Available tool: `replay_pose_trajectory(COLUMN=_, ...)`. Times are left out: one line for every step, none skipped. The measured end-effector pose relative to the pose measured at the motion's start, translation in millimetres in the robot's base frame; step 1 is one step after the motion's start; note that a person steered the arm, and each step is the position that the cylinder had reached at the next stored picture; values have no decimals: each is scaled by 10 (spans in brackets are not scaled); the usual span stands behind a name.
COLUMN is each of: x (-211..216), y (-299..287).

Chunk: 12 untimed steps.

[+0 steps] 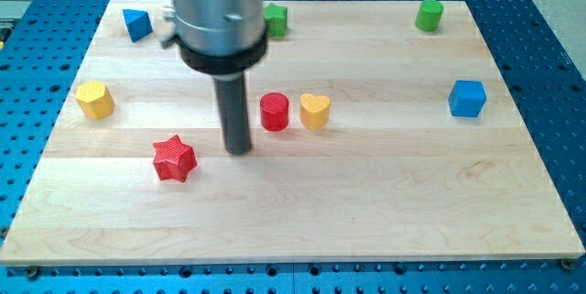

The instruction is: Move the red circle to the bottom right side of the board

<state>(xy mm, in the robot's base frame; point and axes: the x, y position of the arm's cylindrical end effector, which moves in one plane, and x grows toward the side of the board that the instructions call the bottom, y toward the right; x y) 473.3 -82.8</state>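
Observation:
The red circle (274,111) is a short red cylinder standing near the middle of the wooden board (385,212). A yellow heart (314,110) sits just to its right, almost touching it. My tip (239,150) rests on the board a little left of and below the red circle, with a small gap between them. A red star (174,158) lies to the tip's left.
A yellow hexagon (94,99) is at the left edge. A blue triangle (137,24) is at the top left. A green block (276,20) sits at top centre, partly behind the arm. A green cylinder (428,15) is at top right, a blue cube (467,98) at right.

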Motion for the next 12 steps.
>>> replay_pose_trajectory(x=-490, y=92)
replay_pose_trajectory(x=-317, y=467)
replay_pose_trajectory(x=329, y=1127)
replay_pose_trajectory(x=606, y=1728)
replay_pose_trajectory(x=445, y=1254)
replay_pose_trajectory(x=36, y=1313)
replay_pose_trajectory(x=154, y=1869)
replay_pose_trajectory(x=660, y=2621)
replay_pose_trajectory(x=875, y=3062)
replay_pose_trajectory(x=876, y=2468)
replay_pose_trajectory(x=876, y=1989)
replay_pose_trajectory(x=942, y=1574)
